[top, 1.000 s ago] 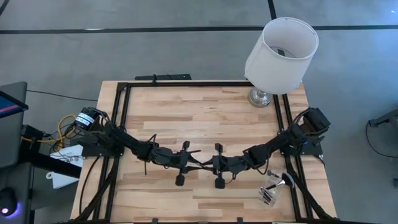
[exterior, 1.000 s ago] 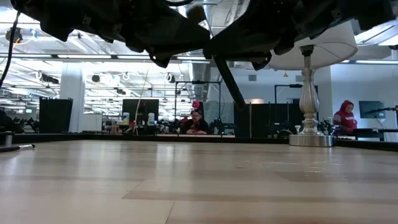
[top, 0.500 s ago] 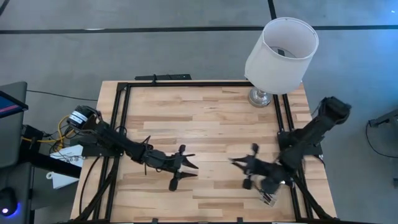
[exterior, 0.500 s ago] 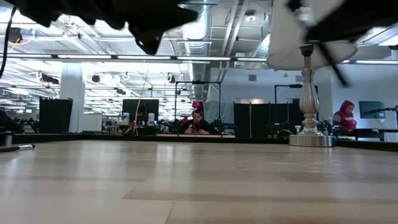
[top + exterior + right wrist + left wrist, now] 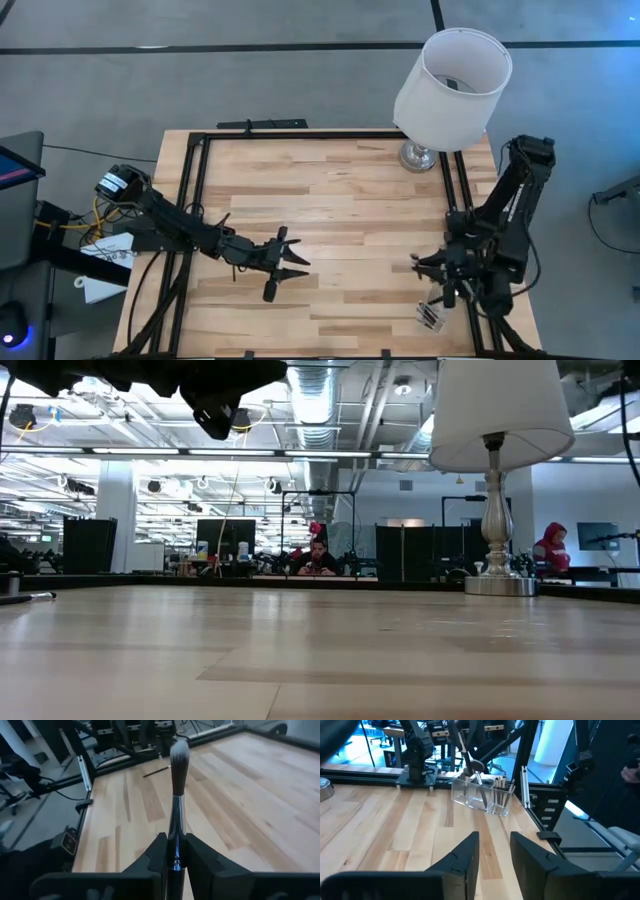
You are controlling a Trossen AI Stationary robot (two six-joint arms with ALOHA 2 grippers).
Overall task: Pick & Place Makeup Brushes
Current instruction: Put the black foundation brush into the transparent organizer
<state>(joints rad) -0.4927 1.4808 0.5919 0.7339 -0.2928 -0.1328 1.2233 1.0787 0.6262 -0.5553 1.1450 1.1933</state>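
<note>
Worktop [image 5: 330,190] of pale wood planks with a black frame around it, both arms over its near half. On the left we see the left gripper [image 5: 288,262] hovering above bare wood near the middle of the worktop; its fingers [image 5: 465,857] stand apart with a narrow gap and nothing between them. At the far edge, left of centre, we note a thin dark stick-like object [image 5: 262,124] lying on the frame; we cannot tell what it is. Moving right, a lamp [image 5: 452,85] with a white shade and a silver base stands at the far right corner. Below it, at the near right edge, the right gripper [image 5: 432,268] is clamped on a makeup brush [image 5: 177,795]: black handle between the fingers, silver ferrule and pale fluffy tip pointing out ahead of them. Just nearer than that gripper sits a clear holder [image 5: 432,313] on the worktop edge; the left wrist view shows more makeup brushes [image 5: 479,779] standing upright inside it. In the low view, people sit at desks in the room beyond.
</note>
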